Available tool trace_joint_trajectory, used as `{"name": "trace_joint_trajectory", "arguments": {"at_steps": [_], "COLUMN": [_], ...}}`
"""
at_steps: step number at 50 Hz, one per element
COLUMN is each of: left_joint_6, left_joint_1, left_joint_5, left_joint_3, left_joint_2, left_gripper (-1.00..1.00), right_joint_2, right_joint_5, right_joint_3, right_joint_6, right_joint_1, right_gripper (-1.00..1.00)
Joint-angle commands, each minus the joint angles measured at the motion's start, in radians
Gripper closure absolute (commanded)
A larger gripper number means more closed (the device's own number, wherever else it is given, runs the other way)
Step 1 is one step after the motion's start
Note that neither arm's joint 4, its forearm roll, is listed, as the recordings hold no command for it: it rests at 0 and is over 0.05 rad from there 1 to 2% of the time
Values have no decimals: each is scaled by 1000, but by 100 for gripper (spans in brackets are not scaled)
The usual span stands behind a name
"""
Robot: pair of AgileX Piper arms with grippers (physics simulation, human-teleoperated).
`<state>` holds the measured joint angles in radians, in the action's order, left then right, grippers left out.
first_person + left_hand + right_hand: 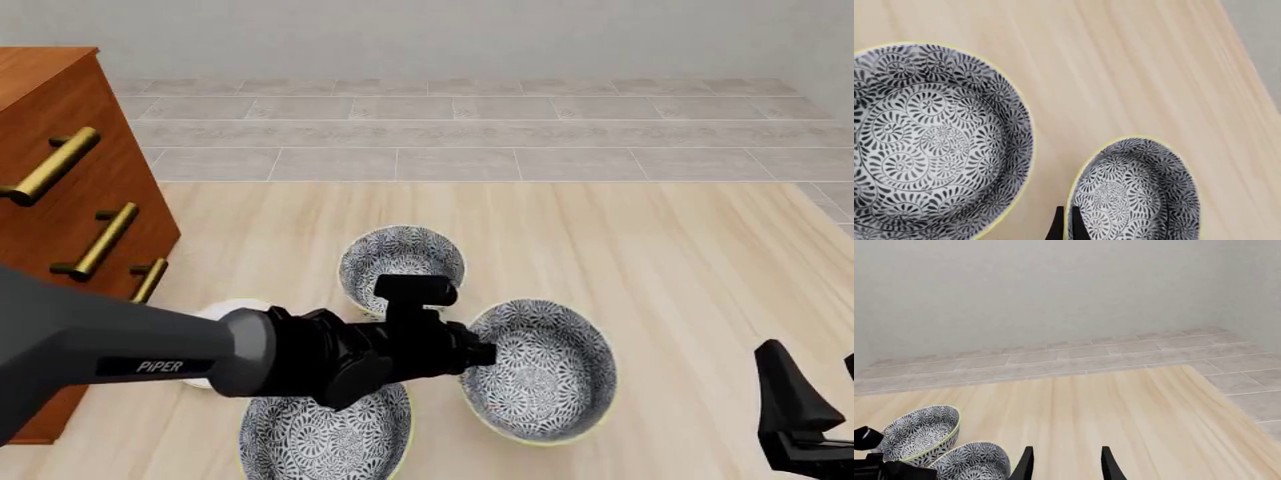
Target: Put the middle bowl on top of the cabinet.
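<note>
— Where's the middle bowl [547, 372]?
— Over the table [641, 250], right of the small bowl [400, 262] and the widest bowl [327, 440], well apart from the cabinet [60, 120].
— The left gripper [481, 352]?
— Jaws clamped on the middle bowl's near-left rim.
— And the right gripper [1066, 465]?
— Jaws apart, holding nothing, near the table's right side.

left arm [120, 350]: grey tube, white word "PiPER" | wrist: black, bumpy | right gripper [1064, 465]: two thin black fingers
</note>
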<state>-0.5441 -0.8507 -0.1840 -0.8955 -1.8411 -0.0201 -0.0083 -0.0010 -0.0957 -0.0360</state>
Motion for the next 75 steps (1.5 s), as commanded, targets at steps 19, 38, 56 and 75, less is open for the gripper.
{"name": "trace_joint_trajectory", "arguments": {"at_steps": [19,38,56,75], "left_joint_6": [13,42,49,62], "left_joint_1": [-64,-30,50,88], "left_joint_5": [132,276,308,367], "left_joint_3": [-45,-61,-3,3], "left_joint_2": [67,238,426,517], "left_gripper": [100,100,100,100], "right_joint_2": [-8,-15,-8,2], "right_joint_5": [-6,-13,-6,4], "right_joint_3": [0,0,0,1], "right_joint_6": [10,14,20,28], "right_joint_1": [3,4,4,6], "right_gripper": [-100,-100,-100,-100]}}
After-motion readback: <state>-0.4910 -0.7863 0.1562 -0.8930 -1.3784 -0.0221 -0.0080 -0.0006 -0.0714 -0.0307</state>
